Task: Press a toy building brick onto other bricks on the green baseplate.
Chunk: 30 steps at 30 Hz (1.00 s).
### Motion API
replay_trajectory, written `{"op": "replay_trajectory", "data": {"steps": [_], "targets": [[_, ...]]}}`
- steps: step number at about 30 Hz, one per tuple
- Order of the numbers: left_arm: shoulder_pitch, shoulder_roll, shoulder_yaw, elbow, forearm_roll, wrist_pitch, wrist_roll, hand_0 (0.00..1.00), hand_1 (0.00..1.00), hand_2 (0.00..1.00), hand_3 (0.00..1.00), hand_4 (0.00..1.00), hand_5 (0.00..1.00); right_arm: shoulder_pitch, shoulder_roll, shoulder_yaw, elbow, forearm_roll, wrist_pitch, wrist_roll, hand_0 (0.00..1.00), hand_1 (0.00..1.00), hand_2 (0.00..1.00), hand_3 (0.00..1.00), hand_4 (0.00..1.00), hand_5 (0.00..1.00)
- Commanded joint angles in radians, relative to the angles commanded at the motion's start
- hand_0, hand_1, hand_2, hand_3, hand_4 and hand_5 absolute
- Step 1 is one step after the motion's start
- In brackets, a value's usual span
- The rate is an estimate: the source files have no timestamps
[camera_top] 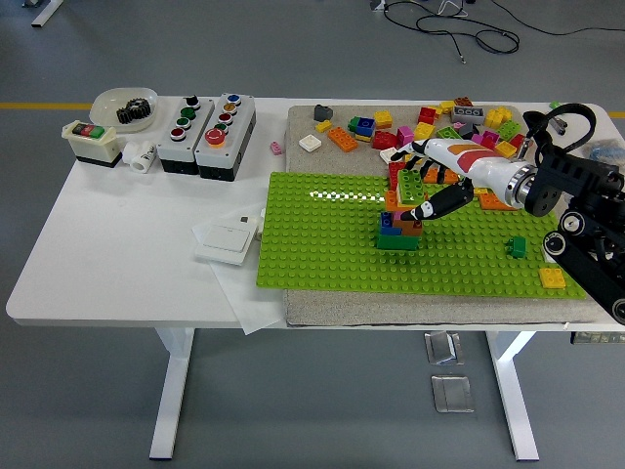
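A white table (127, 264) holds a green baseplate (322, 254) lying on a grey mat. The robot's right hand (444, 181), white with orange patches, reaches in from the right. Its dark fingers (435, 203) are apart, around the green brick on top of a small stack of bricks (400, 223) near the middle of the baseplate. Whether they pinch it or have let go cannot be told. Loose bricks (439, 122) lie scattered behind

Glossy studded plastic baseplate (322, 244)
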Motion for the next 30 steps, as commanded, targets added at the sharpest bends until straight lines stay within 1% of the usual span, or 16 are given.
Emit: {"op": "replay_trajectory", "data": {"steps": [4, 5, 16, 17, 22, 23, 28, 29, 30], "targets": [[0.001, 0.000, -0.003, 0.000, 0.005, 0.000, 0.001, 0.870, 0.833, 0.827, 0.630, 0.711, 0.634, -0.001, 0.000, 0.001, 0.000, 0.002, -0.006, 0.002, 0.511, 0.631, 0.765, 0.890, 0.998, 0.354], [0.002, 0.000, -0.003, 0.000, 0.005, 0.000, 0.001, 0.869, 0.833, 0.826, 0.629, 0.711, 0.636, -0.001, 0.000, 0.002, 0.001, 0.002, -0.007, 0.002, 0.537, 0.642, 0.782, 0.900, 0.998, 0.355], [0.007, 0.000, -0.006, 0.000, 0.014, -0.001, 0.002, 0.870, 0.834, 0.828, 0.629, 0.711, 0.636, -0.003, 0.001, -0.002, 0.003, 0.014, -0.025, 0.009, 0.524, 0.633, 0.774, 0.892, 0.998, 0.356], [0.008, 0.000, -0.007, 0.000, 0.014, -0.001, 0.002, 0.870, 0.833, 0.827, 0.629, 0.710, 0.635, -0.002, 0.002, -0.004, 0.002, 0.018, -0.030, 0.009, 0.465, 0.594, 0.710, 0.852, 0.998, 0.361], [0.009, 0.000, -0.008, 0.000, 0.019, -0.001, 0.003, 0.870, 0.833, 0.827, 0.629, 0.710, 0.635, -0.002, 0.004, -0.008, -0.001, 0.031, -0.043, 0.007, 0.465, 0.594, 0.710, 0.852, 0.998, 0.361], [0.009, 0.000, -0.009, 0.000, 0.019, -0.001, 0.003, 0.869, 0.833, 0.827, 0.627, 0.710, 0.636, -0.002, 0.004, -0.009, -0.001, 0.032, -0.043, 0.007, 0.437, 0.574, 0.671, 0.828, 0.998, 0.360], [0.009, -0.001, -0.010, 0.000, 0.022, -0.001, 0.003, 0.869, 0.833, 0.827, 0.627, 0.710, 0.636, -0.002, 0.004, -0.010, -0.001, 0.035, -0.044, 0.012, 0.437, 0.574, 0.671, 0.828, 0.998, 0.360], [0.009, 0.000, -0.009, 0.000, 0.021, -0.001, 0.003, 0.870, 0.833, 0.827, 0.628, 0.710, 0.636, -0.002, 0.004, -0.010, -0.001, 0.037, -0.048, 0.016, 0.417, 0.560, 0.653, 0.807, 0.998, 0.358], [0.009, 0.000, -0.009, 0.000, 0.021, -0.001, 0.002, 0.870, 0.833, 0.827, 0.628, 0.710, 0.636, -0.002, 0.004, -0.010, 0.000, 0.037, -0.049, 0.017, 0.417, 0.560, 0.653, 0.807, 0.998, 0.358]]}}
